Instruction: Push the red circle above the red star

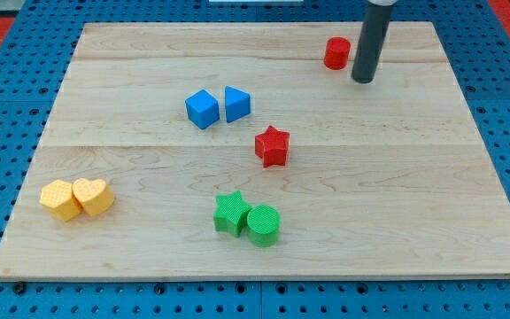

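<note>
Since the red circle (336, 53) sits up and right of the red star (272, 146), with my tip (362, 79) just right of the circle, maybe touching, and no jaws on this rod, the leftward shove looks barely started.

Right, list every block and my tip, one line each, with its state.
red circle: upright, top of view, left of tip.
my tip: just right of red circle, contact unclear.
red star: flat, alone, centre.
blue cube: just left of blue triangle.
yellow hexagon: touching yellow heart.
green star: touching green circle.
</note>
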{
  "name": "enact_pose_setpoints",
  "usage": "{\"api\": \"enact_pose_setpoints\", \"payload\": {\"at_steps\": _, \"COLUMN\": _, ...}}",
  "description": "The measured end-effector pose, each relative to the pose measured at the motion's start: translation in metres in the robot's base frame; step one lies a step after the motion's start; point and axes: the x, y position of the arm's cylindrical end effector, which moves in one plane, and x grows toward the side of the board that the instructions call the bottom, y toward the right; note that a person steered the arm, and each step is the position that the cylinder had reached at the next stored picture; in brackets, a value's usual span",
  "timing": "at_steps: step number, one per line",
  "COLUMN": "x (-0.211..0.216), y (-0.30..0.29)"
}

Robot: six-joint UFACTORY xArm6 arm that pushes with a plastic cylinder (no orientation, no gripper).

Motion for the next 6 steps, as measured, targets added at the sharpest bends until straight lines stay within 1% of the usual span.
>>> {"api": "enact_pose_setpoints", "payload": {"at_steps": 1, "x": -0.043, "y": -0.010}}
{"api": "enact_pose_setpoints", "payload": {"at_steps": 2, "x": -0.069, "y": -0.080}}
{"api": "enact_pose_setpoints", "payload": {"at_steps": 3, "x": -0.037, "y": -0.100}}
{"api": "enact_pose_setpoints", "payload": {"at_steps": 4, "x": 0.023, "y": -0.103}}
{"api": "enact_pose_setpoints", "payload": {"at_steps": 5, "x": -0.009, "y": -0.138}}
{"api": "enact_pose_setpoints", "payload": {"at_steps": 6, "x": -0.031, "y": -0.147}}
